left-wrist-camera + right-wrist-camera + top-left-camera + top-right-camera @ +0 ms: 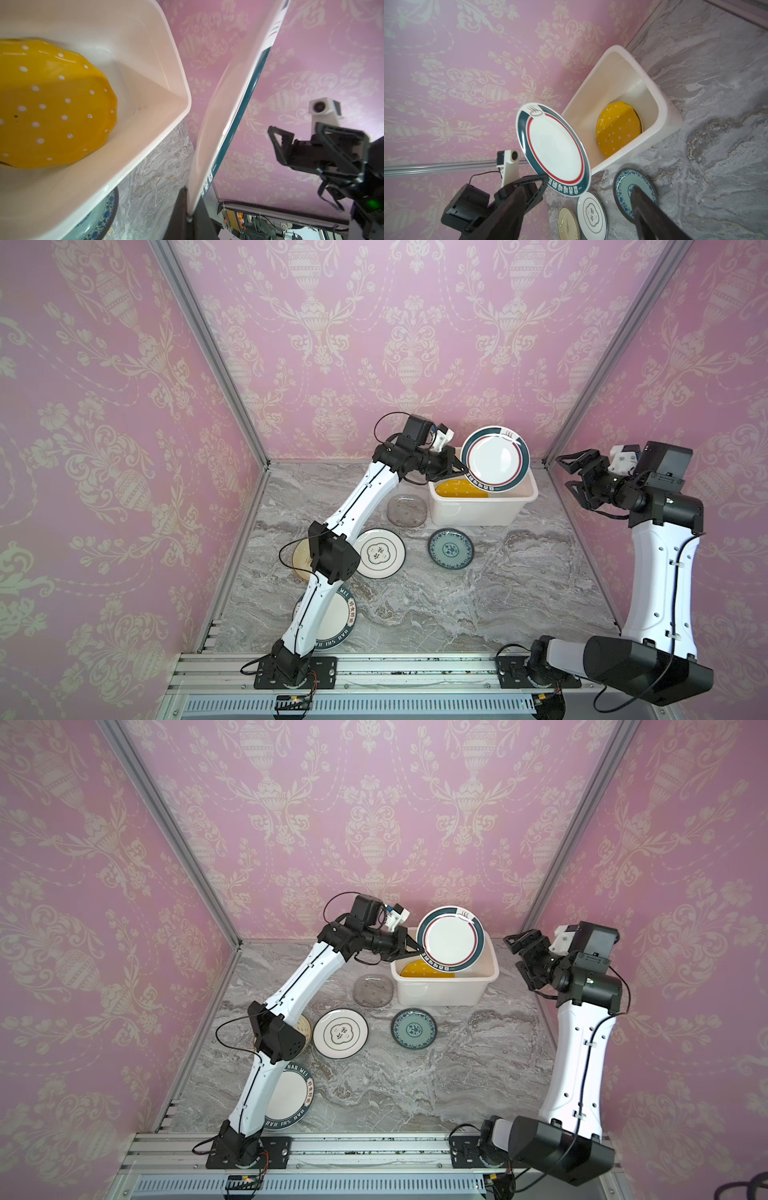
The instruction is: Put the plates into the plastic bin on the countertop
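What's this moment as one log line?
left gripper: shut on teal-rimmed plate above plastic bin | right gripper: open, empty | yellow dotted plate: inside

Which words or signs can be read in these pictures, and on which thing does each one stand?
"WEI": rim of the lettered plate.
"HAO SHI HA", upside down, partly hidden: same rim.
Chinese characters, same rim: too small to read.
Chinese characters, rim of the held plate: too small to read.
Two characters, centre of the emblem plate: blurred.
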You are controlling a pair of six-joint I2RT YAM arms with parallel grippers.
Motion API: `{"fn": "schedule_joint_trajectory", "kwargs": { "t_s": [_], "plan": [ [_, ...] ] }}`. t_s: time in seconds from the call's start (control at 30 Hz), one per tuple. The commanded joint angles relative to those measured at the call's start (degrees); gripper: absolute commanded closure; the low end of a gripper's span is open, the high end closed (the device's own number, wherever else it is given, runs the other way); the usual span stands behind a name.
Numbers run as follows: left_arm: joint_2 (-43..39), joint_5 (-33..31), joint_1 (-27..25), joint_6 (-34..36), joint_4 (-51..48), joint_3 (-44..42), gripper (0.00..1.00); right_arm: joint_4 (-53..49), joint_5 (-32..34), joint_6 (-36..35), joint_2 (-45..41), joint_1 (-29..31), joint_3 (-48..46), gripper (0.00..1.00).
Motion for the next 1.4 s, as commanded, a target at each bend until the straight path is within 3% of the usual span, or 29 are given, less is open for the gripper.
{"fn": "schedule_joint_trajectory", "kwargs": {
  "t_s": [0.0, 0.23, 0.43, 0.67, 0.83, 1.03, 1.2, 1.37],
  "plan": [
    [-1.7, 3.0, 0.9, -8.3, 6.9, 1.5, 1.00, 5.9, -4.2, -1.1, -0.2, 3.5, -4.7, 0.20],
    [-0.5, 6.2, 2.5, -13.0, 9.4, 1.9, 1.00, 27.3, -3.6, 7.7, 3.4, 13.2, -12.8, 0.22],
    [-0.8, 7.5, 4.1, -14.1, 8.3, 1.9, 1.00, 47.2, -4.7, 17.5, 7.5, 14.6, -17.8, 0.25],
    [-0.8, 7.0, 4.5, -14.0, 6.5, 1.9, 1.00, 52.8, -5.8, 19.5, 11.1, 14.8, -15.8, 0.32],
    [-0.8, 6.1, 4.7, -13.7, 5.4, 1.9, 1.00, 43.3, 2.1, 14.2, 8.6, 14.5, -15.4, 0.32],
    [-0.7, 5.7, 5.1, -13.9, 4.7, 1.9, 1.00, 50.1, 7.0, 18.4, 4.7, 12.7, -19.5, 0.28],
    [-0.3, 6.3, 5.3, -14.2, 4.7, 1.9, 1.00, 58.7, 3.2, 20.6, 5.3, 13.2, -20.3, 0.26],
    [0.5, 8.4, 5.2, -15.8, 6.3, 2.0, 1.00, 62.1, -4.7, 21.6, 10.9, 15.3, -17.4, 0.27]
  ]
}}
